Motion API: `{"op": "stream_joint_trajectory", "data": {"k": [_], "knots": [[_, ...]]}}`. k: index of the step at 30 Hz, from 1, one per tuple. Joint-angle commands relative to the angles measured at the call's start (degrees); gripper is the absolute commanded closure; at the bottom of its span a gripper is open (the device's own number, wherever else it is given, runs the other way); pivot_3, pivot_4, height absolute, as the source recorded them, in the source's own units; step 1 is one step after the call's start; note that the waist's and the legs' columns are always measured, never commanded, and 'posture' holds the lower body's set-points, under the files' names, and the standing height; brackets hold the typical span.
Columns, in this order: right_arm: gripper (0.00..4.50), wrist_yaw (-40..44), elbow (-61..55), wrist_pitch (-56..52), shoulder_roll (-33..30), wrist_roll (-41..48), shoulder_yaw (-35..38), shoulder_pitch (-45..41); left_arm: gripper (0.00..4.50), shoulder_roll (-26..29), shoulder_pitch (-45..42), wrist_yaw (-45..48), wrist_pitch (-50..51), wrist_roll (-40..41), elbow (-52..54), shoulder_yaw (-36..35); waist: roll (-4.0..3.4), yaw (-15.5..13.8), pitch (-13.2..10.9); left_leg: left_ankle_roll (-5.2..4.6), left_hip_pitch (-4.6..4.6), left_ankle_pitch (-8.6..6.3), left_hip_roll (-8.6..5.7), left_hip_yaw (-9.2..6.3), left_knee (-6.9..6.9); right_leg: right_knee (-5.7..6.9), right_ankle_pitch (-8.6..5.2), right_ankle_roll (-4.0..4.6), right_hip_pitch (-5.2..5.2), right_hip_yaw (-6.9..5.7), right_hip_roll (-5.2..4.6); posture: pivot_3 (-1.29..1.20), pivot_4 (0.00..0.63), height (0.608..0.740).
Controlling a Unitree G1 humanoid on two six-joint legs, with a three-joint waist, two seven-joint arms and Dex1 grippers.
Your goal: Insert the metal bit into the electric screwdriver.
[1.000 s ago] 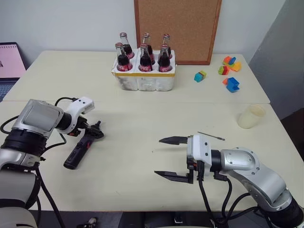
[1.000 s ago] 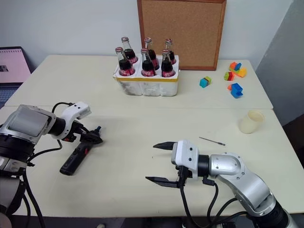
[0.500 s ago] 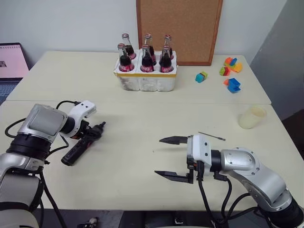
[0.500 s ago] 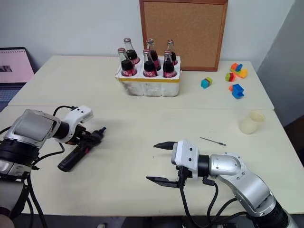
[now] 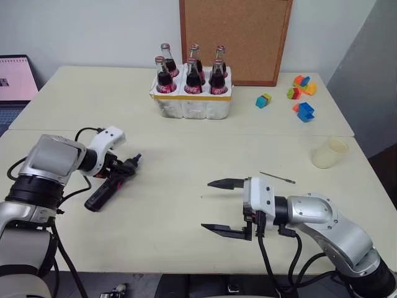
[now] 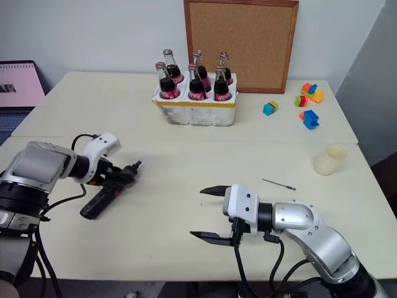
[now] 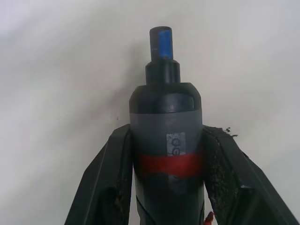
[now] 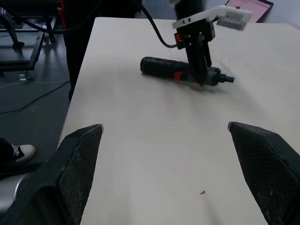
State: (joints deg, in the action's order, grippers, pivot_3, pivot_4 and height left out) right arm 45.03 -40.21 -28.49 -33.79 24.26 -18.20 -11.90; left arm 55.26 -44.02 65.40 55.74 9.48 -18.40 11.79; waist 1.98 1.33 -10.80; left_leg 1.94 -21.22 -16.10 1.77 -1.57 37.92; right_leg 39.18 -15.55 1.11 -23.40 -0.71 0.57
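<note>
- The two head cameras sit high, looking forward and down over the table (image 5: 186,149); both take in the same stretch, from the bottles (image 5: 189,77) and cork board (image 5: 234,37) at the back to both arms.
- The left wrist camera looks along the left gripper (image 7: 166,173), very close to the electric screwdriver (image 7: 166,136).
- The right wrist camera looks low and level across the table between the right gripper's fingers (image 8: 75,164), sharing that screwdriver with the head views.

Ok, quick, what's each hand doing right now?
Left hand: closed on the electric screwdriver, near its nose.
Right hand: open, holding nothing.
</note>
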Motion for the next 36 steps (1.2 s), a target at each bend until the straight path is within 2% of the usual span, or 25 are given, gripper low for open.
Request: {"op": "stream_joint_trajectory", "data": {"k": [1, 8, 13, 19, 21, 27, 36], "knots": [[0.00, 0.96, -1.52, 0.03, -0.44, 2.06, 2.57, -0.73, 2.79, 1.14, -0.60, 0.27, 0.77, 2.37, 5.32, -3.61, 0.00, 0.05, 0.00, 0.00, -0.01, 0.00, -0.01, 0.01, 0.00, -0.02, 0.00, 0.00, 0.00, 0.01, -0.02, 0.00, 0.150, 0.740], [0.00, 2.27, -0.03, 0.18, -0.97, 2.41, 2.47, -2.12, 2.79, 2.74, 5.05, 0.20, -0.85, 2.05, 10.32, -2.55, 0.01, 0.42, -0.01, 0.00, -0.01, 0.00, 0.00, 0.01, -0.02, -0.06, 0.00, -0.01, -0.06, 0.13, -0.06, 0.00, 0.150, 0.740], [0.00, 3.17, 0.77, -0.09, -0.94, 2.46, 1.68, -2.69, 2.79, 3.85, 7.47, 2.38, -6.62, -2.00, 12.18, 4.02, 0.01, 0.28, -0.01, 0.00, -0.03, 0.00, -0.05, 0.05, -0.02, -0.03, 0.00, 0.00, -0.07, 0.04, -0.04, 0.00, 0.150, 0.740], [0.00, 3.50, 0.31, -0.80, -1.42, 2.92, 2.36, -2.44, 2.80, 2.43, 5.36, 3.06, -9.60, -5.37, 9.98, 8.12, 0.01, 0.18, -0.01, -0.01, -0.07, 0.00, -0.06, 0.07, -0.01, -0.04, 0.00, 0.00, -0.07, 0.06, -0.04, 0.00, 0.150, 0.740], [0.00, 3.35, -0.23, -1.17, -1.50, 3.11, 2.66, -2.19, 2.10, 2.21, 4.92, 3.57, -10.52, -6.38, 8.98, 9.12, 0.01, 0.16, 0.00, -0.01, -0.05, 0.00, -0.08, 0.06, -0.01, -0.03, 0.00, 0.00, -0.07, 0.03, -0.04, 0.00, 0.150, 0.740], [0.00, 2.89, -1.31, -1.93, -1.74, 3.41, 3.08, -1.69, 1.00, 0.73, 2.79, 5.35, -12.46, -7.93, 7.76, 10.39, 0.01, 0.17, -0.01, -0.01, -0.04, 0.00, -0.07, 0.05, 0.00, 0.02, 0.01, 0.00, -0.07, 0.02, 0.02, 0.00, 0.150, 0.740], [0.00, 2.74, -1.60, -2.11, -2.14, 3.09, 2.96, -1.35, 1.00, -2.05, -1.88, 8.07, -15.92, -11.70, 1.64, 13.09, 0.01, 0.18, 0.00, -0.01, -0.08, 0.00, -0.08, 0.07, 0.03, -0.02, 0.01, -0.01, -0.08, 0.04, 0.04, 0.00, 0.150, 0.740]]}}
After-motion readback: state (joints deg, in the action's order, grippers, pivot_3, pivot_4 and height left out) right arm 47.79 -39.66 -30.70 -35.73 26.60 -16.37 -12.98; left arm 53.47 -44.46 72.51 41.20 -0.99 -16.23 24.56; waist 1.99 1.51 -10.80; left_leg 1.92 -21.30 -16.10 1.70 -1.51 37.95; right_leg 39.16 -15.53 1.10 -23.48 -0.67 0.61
